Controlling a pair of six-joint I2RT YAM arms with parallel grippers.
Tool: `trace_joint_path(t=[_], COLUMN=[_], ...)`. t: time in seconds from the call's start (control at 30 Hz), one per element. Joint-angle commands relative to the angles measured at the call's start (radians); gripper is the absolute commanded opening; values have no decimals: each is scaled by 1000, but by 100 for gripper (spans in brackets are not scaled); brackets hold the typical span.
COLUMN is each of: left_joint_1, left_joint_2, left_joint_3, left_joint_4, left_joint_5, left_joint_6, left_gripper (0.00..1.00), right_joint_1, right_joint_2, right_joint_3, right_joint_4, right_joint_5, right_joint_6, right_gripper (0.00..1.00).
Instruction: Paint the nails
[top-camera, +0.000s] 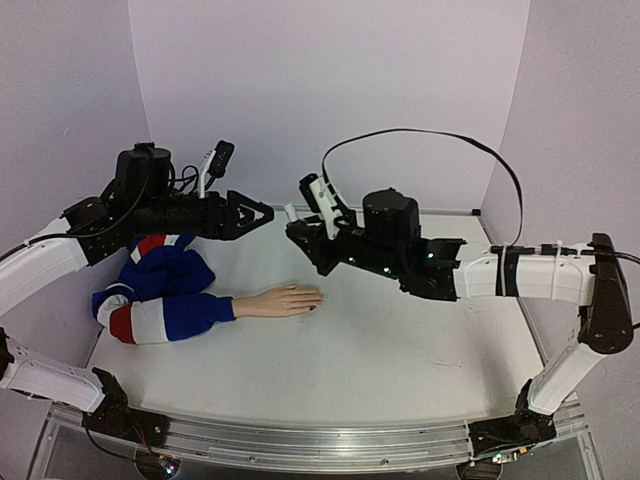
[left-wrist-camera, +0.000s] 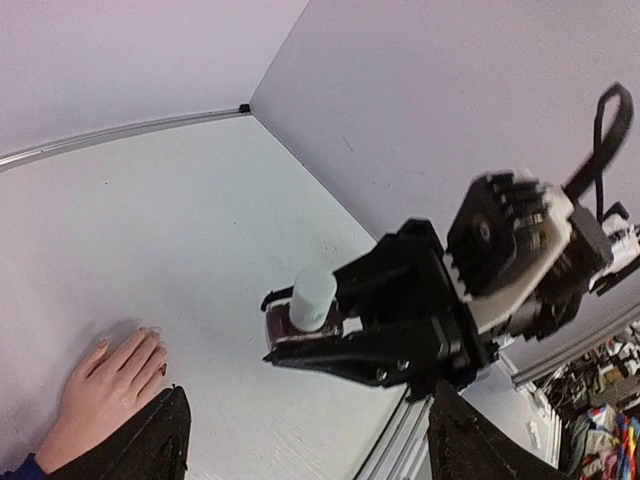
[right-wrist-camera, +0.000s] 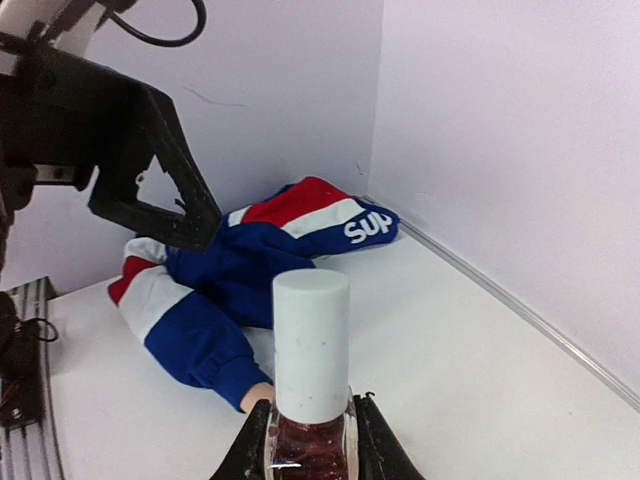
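Clamped upright between the two fingers of the right pincer (right-wrist-camera: 308, 440), the bottle (right-wrist-camera: 310, 400) filled the bottom of the wrist view. The fingers were closed on its glass body, one on each side. Its white cap (right-wrist-camera: 311, 345) stood clear above them. That low grip probably served to leave the cap free for the other arm to take. The upright hold kept the dark red polish from tipping.

Below that pincer and a little ahead of it, the hand (top-camera: 280, 301) lay flat on the table (top-camera: 400, 350), apart from both arms. Its fingertips pointed toward the right pincer, so the nails (top-camera: 316, 298) were the part nearest the bottle. They showed dark spots, as if some carried polish. Laid flat like this, they faced up for a brush.

Beyond the hand, the sleeve (top-camera: 160, 290) lay bunched under the left pincer (top-camera: 262, 214). That pincer hung above the table, spread wide and holding nothing. It pointed at the right pincer from just beside it, level with the bottle. By that stance, it seemed lined up to close on the cap and unscrew it. Behind both pincers, the pale wall (top-camera: 330, 90) closed off the scene.
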Motion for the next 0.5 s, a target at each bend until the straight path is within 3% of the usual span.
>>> trace_joint_path(t=[0.0, 0.07, 0.47], left_joint_1=[1, 1, -25], left_joint_2=[7, 20, 102], left_joint_3=[-12, -24, 4], left_joint_4=[146, 176, 207], left_joint_5=[-76, -76, -97], left_joint_6=[-183, -208, -205], left_gripper=[78, 70, 55], right_joint_1=[58, 73, 97], right_joint_2=[57, 77, 97], right_joint_3=[98, 115, 128], right_joint_4=[43, 45, 60], right_joint_5=[296, 307, 288], right_joint_6=[-70, -74, -85], right_gripper=[0, 0, 0])
